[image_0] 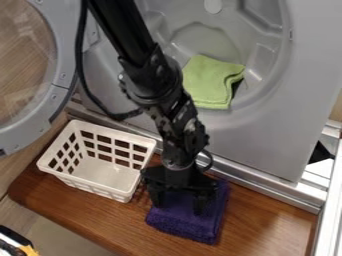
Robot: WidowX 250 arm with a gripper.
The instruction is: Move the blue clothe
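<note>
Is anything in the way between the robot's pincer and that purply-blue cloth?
Nothing that I can see. The black pincer is right over the folded purply-blue cloth, and the white plastic basket sits beside them, not between.

Soft, fairly even light, with faint shadows.

Arm (155, 75) aslant; pincer (179, 204) downward, agape
</note>
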